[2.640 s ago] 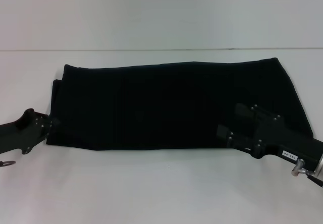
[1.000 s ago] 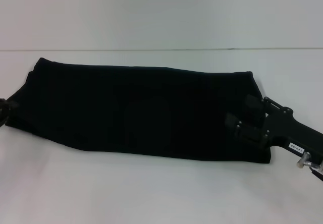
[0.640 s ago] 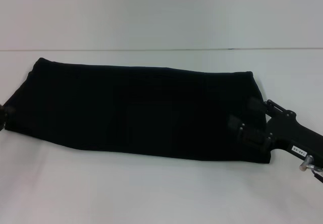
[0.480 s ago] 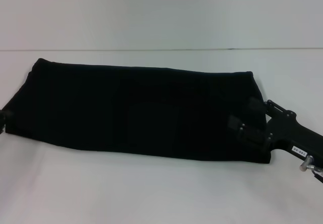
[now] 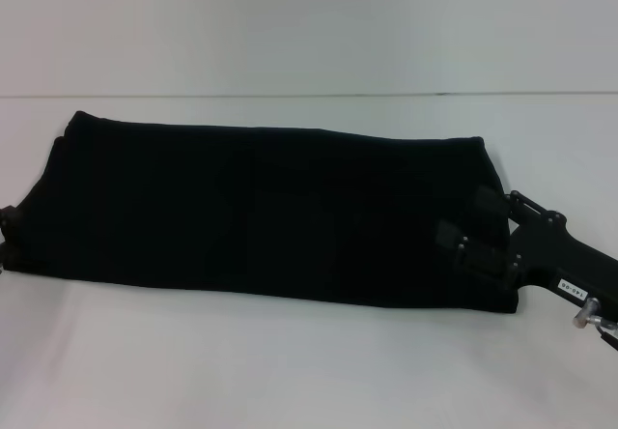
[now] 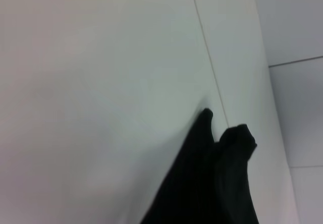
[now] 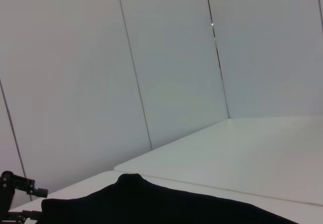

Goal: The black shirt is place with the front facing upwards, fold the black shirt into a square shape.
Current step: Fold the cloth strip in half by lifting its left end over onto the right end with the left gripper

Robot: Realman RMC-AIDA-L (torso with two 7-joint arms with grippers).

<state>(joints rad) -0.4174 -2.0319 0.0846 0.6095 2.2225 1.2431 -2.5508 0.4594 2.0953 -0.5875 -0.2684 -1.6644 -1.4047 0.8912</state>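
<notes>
From the head view I see the black shirt (image 5: 270,212) folded into a long band across the middle of the table (image 5: 309,371), with bare surface along the near and far edges. My right gripper (image 5: 475,224) sits over its right end, fingers spread wide. My left gripper (image 5: 8,226) barely shows at the shirt's left end and I cannot tell its state; only the left wrist view shows that end's bunched cloth (image 6: 222,183).
</notes>
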